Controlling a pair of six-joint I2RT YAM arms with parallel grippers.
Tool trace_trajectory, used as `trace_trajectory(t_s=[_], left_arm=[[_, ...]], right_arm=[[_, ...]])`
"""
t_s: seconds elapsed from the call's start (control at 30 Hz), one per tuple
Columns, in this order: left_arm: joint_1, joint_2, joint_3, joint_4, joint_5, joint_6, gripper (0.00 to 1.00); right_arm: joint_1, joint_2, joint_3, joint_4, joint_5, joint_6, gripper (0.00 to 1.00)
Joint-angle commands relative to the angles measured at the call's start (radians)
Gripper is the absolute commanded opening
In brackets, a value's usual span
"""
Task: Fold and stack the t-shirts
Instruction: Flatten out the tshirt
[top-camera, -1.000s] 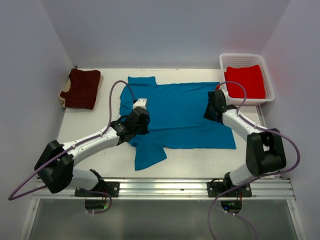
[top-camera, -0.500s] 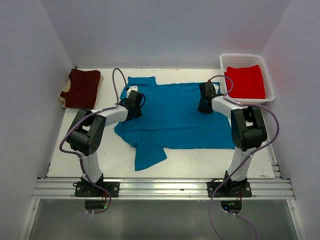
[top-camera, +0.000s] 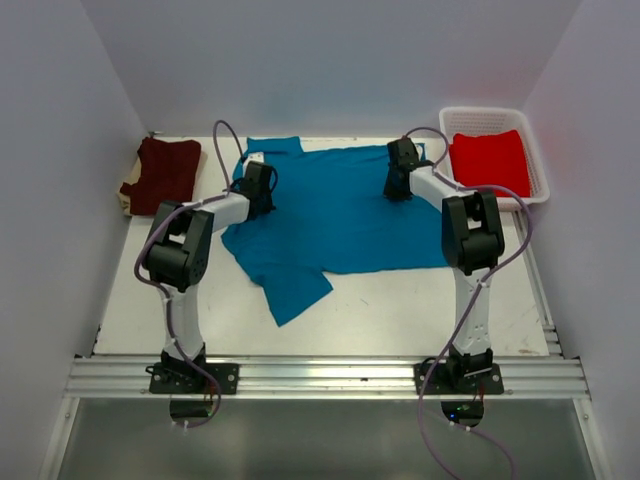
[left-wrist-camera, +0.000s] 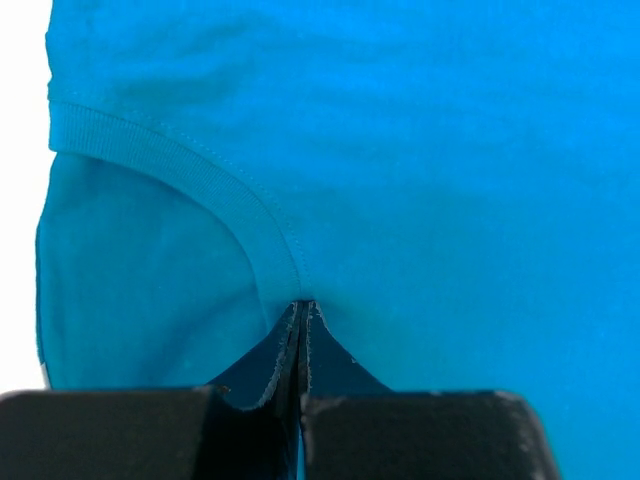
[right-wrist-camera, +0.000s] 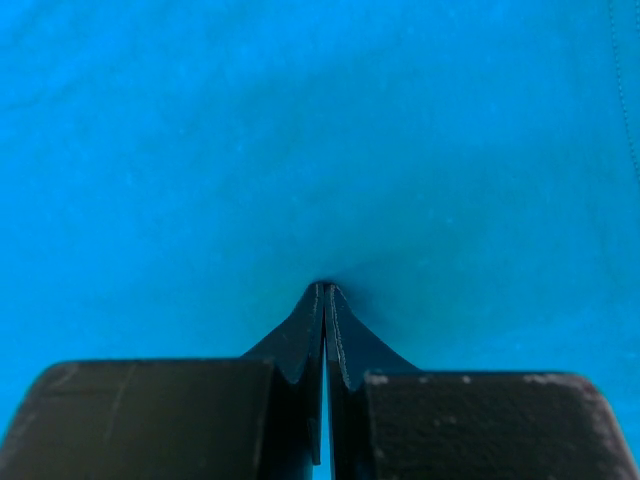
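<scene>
The teal-blue t-shirt (top-camera: 330, 215) lies spread across the table's middle, one sleeve trailing toward the front. My left gripper (top-camera: 258, 185) is shut and presses on its cloth at the left, right at the ribbed collar (left-wrist-camera: 200, 170), with nothing between the fingertips (left-wrist-camera: 303, 312). My right gripper (top-camera: 398, 178) is shut and presses on the same shirt at the right, on plain cloth (right-wrist-camera: 324, 292). The dark maroon t-shirt (top-camera: 160, 175) lies folded at the far left. The bright red t-shirt (top-camera: 488, 162) lies in the white basket.
The white mesh basket (top-camera: 538, 160) stands at the far right corner. White walls close the table on three sides. Bare table (top-camera: 400, 310) lies in front of the teal shirt. Both arms stretch far from their bases.
Both grippers have moved toward the back of the table, dragging the teal-blue shirt with them. The shirt now lies farther back, and both arms are stretched out.
</scene>
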Motion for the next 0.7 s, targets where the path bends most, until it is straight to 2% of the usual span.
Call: trace_trajectory(t_s=[0.0,0.17,0.2,0.3,0.33,0.4,0.43,0.5,0.53,0.6,0.67], left_arm=[[0.031,0.060,0.072,0.017,0.056,0.080,0.00],[0.050,0.028,0.170,0.023,0.109,0.138,0.00],[0.050,0.006,0.178,0.017,0.116,0.143,0.00],[0.047,-0.138,0.142,0.023,0.147,0.137,0.00],[0.041,-0.228,0.120,0.034,0.149,0.135,0.00],[0.012,-0.322,0.068,0.048,0.132,0.135,0.20],[-0.001,-0.404,0.018,0.039,0.120,0.126,0.43],[-0.036,-0.502,-0.073,-0.013,0.124,0.086,0.61],[-0.048,-0.524,-0.099,-0.041,0.135,0.071,0.62],[-0.079,-0.552,-0.154,-0.140,0.170,0.046,0.62],[-0.102,-0.555,-0.222,-0.223,0.221,0.022,0.58]], right_arm=[[-0.010,0.047,0.063,-0.070,-0.055,-0.020,0.00],[-0.008,-0.077,-0.029,0.115,-0.151,-0.031,0.00],[-0.005,-0.106,-0.097,0.153,-0.185,-0.036,0.00],[0.003,-0.279,-0.285,0.348,-0.207,-0.030,0.00],[0.006,-0.321,-0.326,0.391,-0.207,-0.025,0.00],[0.012,-0.428,-0.412,0.451,-0.208,-0.019,0.00],[0.016,-0.454,-0.428,0.438,-0.207,-0.022,0.00],[0.033,-0.528,-0.460,0.363,-0.196,-0.036,0.22],[0.041,-0.551,-0.472,0.338,-0.187,-0.045,0.35],[0.074,-0.597,-0.518,0.287,-0.135,-0.050,0.50],[0.087,-0.675,-0.593,0.255,-0.116,-0.045,0.52]])
